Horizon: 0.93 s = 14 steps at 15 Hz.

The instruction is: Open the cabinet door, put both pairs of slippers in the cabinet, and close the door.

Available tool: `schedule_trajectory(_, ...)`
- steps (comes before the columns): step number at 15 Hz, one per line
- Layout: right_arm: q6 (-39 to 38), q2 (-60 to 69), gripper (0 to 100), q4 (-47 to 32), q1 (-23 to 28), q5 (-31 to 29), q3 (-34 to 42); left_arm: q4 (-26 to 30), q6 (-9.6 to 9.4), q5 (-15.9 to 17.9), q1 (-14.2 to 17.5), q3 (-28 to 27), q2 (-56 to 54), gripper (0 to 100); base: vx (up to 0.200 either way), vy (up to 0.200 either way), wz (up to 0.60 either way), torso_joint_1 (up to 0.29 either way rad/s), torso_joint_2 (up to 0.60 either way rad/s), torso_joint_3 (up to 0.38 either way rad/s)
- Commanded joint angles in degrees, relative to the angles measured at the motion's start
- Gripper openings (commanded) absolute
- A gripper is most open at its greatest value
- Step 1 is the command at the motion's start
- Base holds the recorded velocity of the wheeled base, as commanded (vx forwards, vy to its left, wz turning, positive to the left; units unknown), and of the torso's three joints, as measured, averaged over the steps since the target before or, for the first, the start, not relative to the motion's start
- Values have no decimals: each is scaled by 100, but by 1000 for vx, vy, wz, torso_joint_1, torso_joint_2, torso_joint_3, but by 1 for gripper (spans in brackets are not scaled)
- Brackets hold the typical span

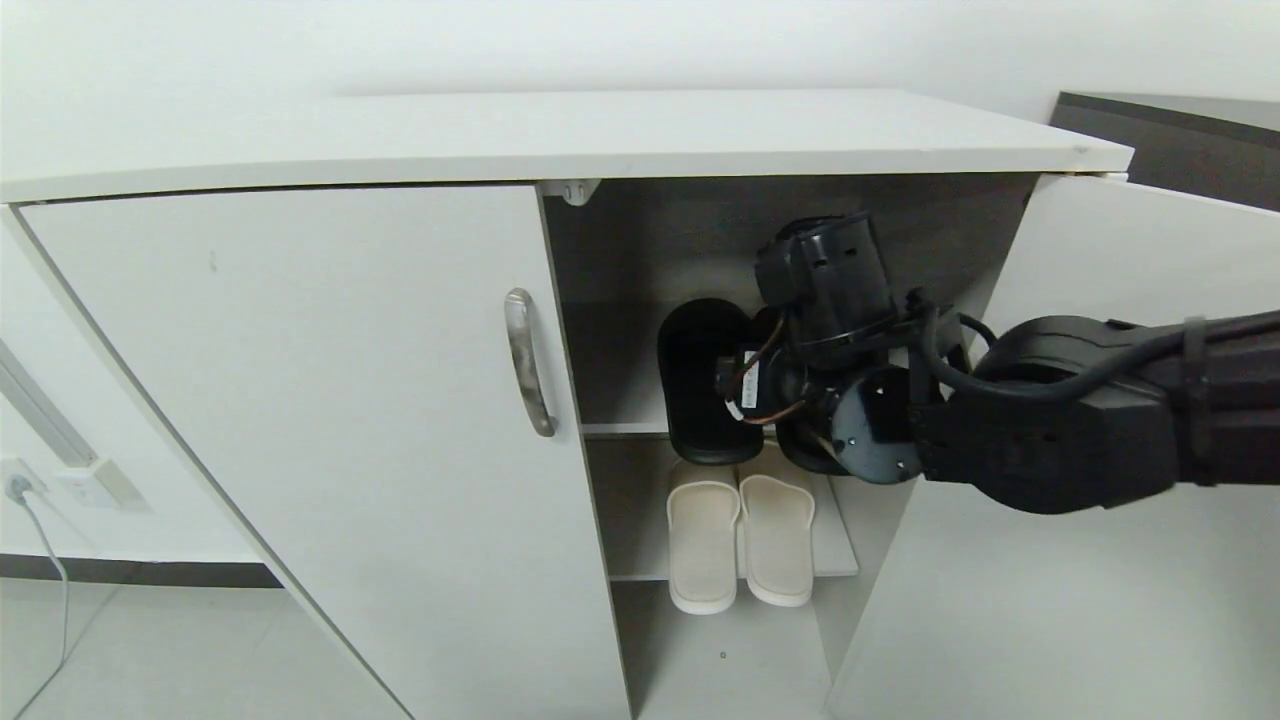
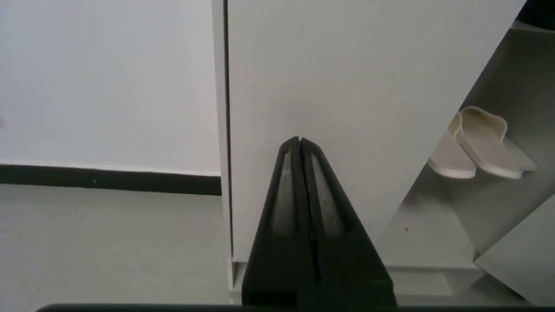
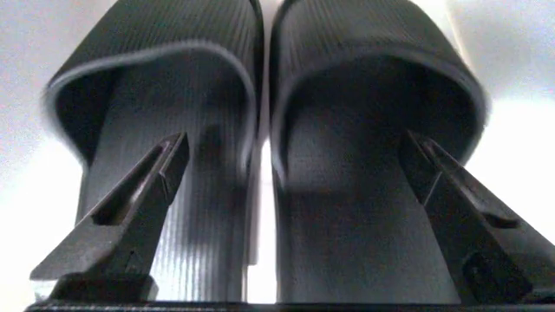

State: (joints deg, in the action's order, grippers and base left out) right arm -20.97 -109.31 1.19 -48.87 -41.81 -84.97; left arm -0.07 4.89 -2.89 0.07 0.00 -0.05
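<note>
A pair of black slippers point(image 1: 700, 380) lies on the cabinet's upper shelf point(image 1: 625, 428), toes pointing inward. My right gripper point(image 3: 297, 139) is inside the cabinet, open, with one finger point(image 3: 143, 204) over each slipper's footbed and the adjoining sides of the black slippers point(image 3: 364, 69) between them. In the head view its wrist hides the fingers and the right slipper. A pair of white slippers point(image 1: 740, 540) sits side by side on the shelf below. My left gripper point(image 2: 300, 143) is shut on nothing, low in front of the closed left door point(image 2: 364, 78), with the white slippers point(image 2: 481, 143) off to one side.
The right cabinet door point(image 1: 1080, 600) stands swung open beside my right arm. The left door point(image 1: 300, 420) is closed and carries a metal handle point(image 1: 528, 362). The bottom compartment point(image 1: 725, 660) holds nothing. A wall socket with a cable point(image 1: 20, 490) is at the far left.
</note>
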Motion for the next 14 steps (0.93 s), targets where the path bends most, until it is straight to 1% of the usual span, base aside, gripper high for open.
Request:
schedule_trajectory(1, -21, 718, 100, 12, -342, 165, 569, -1, 3, -1, 1, 0, 5, 0, 0, 0, 0, 0, 0, 0)
schedule_trajectory(2, -21, 1008, 100, 48, -492, 402, 929, -1, 3, -1, 1, 0, 5, 0, 0, 0, 0, 0, 0, 0)
schedule_trajectory(4, -4, 1448, 100, 408, -676, 842, 1518, -1, 3, 8, 1, 0, 5, 0, 0, 0, 0, 0, 0, 0)
schedule_trajectory(5, 14, 1597, 100, 619, -720, 956, 1791, -1, 3, 16, 1, 0, 5, 0, 0, 0, 0, 0, 0, 0)
schedule_trajectory(7, 84, 1676, 100, 821, -843, 1000, 2151, -1, 3, 8, 1, 0, 5, 0, 0, 0, 0, 0, 0, 0)
schedule_trajectory(9, 137, 1632, 100, 891, -861, 1167, 2265, -1, 3, 8, 1, 0, 5, 0, 0, 0, 0, 0, 0, 0)
schedule_trajectory(10, 137, 1606, 0, 1006, -940, 1246, 2397, -1, 3, 8, 1, 0, 5, 0, 0, 0, 0, 0, 0, 0)
schedule_trajectory(12, 242, 1597, 0, 1041, -1037, 1237, 2617, -1, -5, 16, 1, 0, 5, 0, 0, 0, 0, 0, 0, 0)
schedule_trajectory(14, 418, 1589, 0, 1348, -1054, 1246, 2819, -1, -14, 34, 1, 0, 5, 0, 0, 0, 0, 0, 0, 0)
